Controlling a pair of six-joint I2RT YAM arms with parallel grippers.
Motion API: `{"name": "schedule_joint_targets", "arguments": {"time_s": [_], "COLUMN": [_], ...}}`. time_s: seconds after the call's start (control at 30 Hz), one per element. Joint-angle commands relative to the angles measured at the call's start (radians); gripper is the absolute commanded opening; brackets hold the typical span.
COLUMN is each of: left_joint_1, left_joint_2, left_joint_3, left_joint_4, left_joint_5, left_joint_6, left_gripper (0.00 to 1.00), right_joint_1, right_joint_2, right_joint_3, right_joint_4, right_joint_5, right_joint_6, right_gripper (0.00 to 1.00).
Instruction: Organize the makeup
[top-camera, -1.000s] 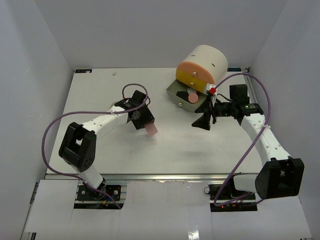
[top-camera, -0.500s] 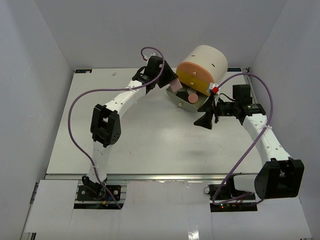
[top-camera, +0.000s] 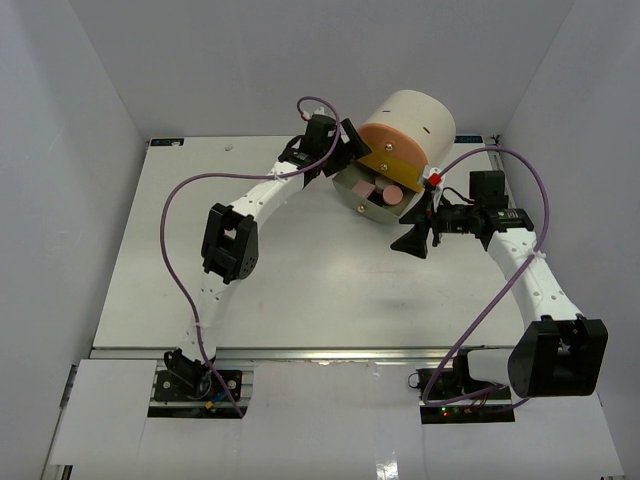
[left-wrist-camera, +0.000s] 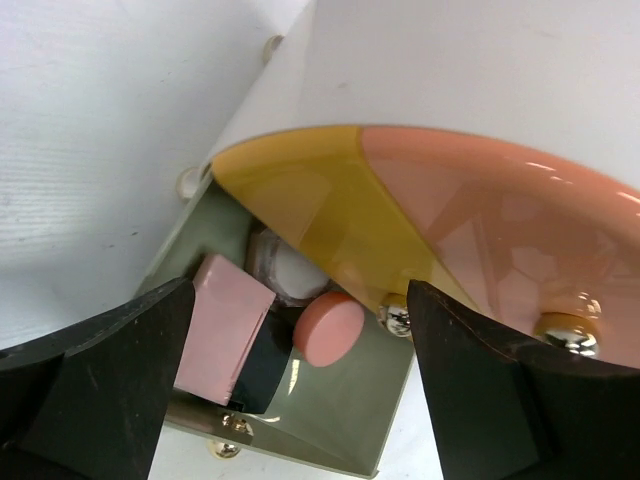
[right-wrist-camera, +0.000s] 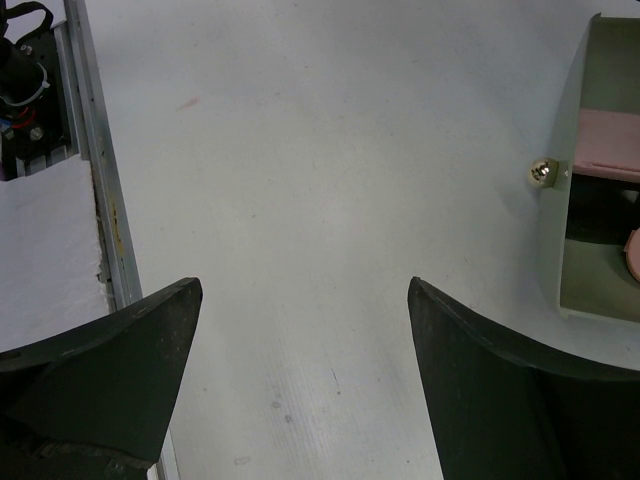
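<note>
The grey drawer (top-camera: 352, 196) of the cream cylinder (top-camera: 415, 115) is pulled open. In it lie a flat pink square (top-camera: 360, 187) and a pink round compact (top-camera: 392, 195). In the left wrist view the pink square (left-wrist-camera: 225, 335) rests tilted on a black case (left-wrist-camera: 262, 372), beside the round compact (left-wrist-camera: 328, 328) and a pale-lidded jar (left-wrist-camera: 285, 270). My left gripper (top-camera: 348, 160) hangs open and empty just above the drawer (left-wrist-camera: 350, 420). My right gripper (top-camera: 415, 225) is open and empty over bare table, right of the drawer (right-wrist-camera: 575, 200).
The cylinder's yellow front (left-wrist-camera: 300, 200) and pink front (left-wrist-camera: 500, 220) overhang the drawer closely. A small pale speck (top-camera: 229, 147) lies at the table's far left. The table's near rail (right-wrist-camera: 95, 180) shows in the right wrist view.
My left arm carried the pink square from mid-table up to the open drawer and let it go there; its jaws are now open. The right arm has barely moved.
</note>
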Motion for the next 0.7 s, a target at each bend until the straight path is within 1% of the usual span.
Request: {"name": "schedule_joint_targets", "arguments": {"time_s": [0.0,0.1,0.17,0.23,0.3,0.37,0.43,0.5,0.6,0.67], "left_joint_1": [0.004,0.004,0.005,0.016,0.05,0.102,0.19,0.286,0.401,0.447], "left_joint_2": [-0.112,-0.176,-0.241,-0.331,-0.435,-0.532,-0.604,-0.629,-0.605,-0.576], "left_joint_3": [0.037,0.002,-0.053,-0.159,-0.315,-0.435,-0.569,-0.658,-0.703,-0.701], "left_joint_4": [0.07,0.088,0.099,0.107,0.112,0.114,0.098,0.046,-0.061,-0.118], "left_joint_5": [0.048,0.024,-0.008,-0.052,-0.094,-0.093,-0.041,-0.014,-0.002,-0.021], "left_joint_6": [0.056,0.139,0.205,0.28,0.304,0.304,0.286,0.276,0.277,0.304], "left_gripper": [0.98,0.98,0.98,0.98,0.98,0.98,0.98,0.98,0.98,0.98], "right_joint_1": [-0.007,-0.009,-0.012,-0.013,-0.015,-0.016,-0.016,-0.016,-0.017,-0.018], "right_joint_2": [-0.012,-0.011,-0.01,-0.008,-0.008,-0.007,-0.007,-0.003,0.002,0.006], "right_joint_3": [-0.001,-0.003,-0.004,-0.003,-0.004,-0.006,-0.007,-0.008,-0.009,-0.009], "right_joint_4": [0.02,0.02,0.022,0.022,0.023,0.024,0.026,0.027,0.029,0.03], "right_joint_5": [-0.019,-0.021,-0.021,-0.021,-0.02,-0.019,-0.018,-0.016,-0.014,-0.012], "right_joint_6": [-0.004,-0.003,-0.004,-0.005,-0.004,-0.002,-0.002,-0.001,0.001,0.002], "right_gripper": [0.9,0.9,0.9,0.9,0.9,0.9,0.9,0.9,0.9,0.9]}}
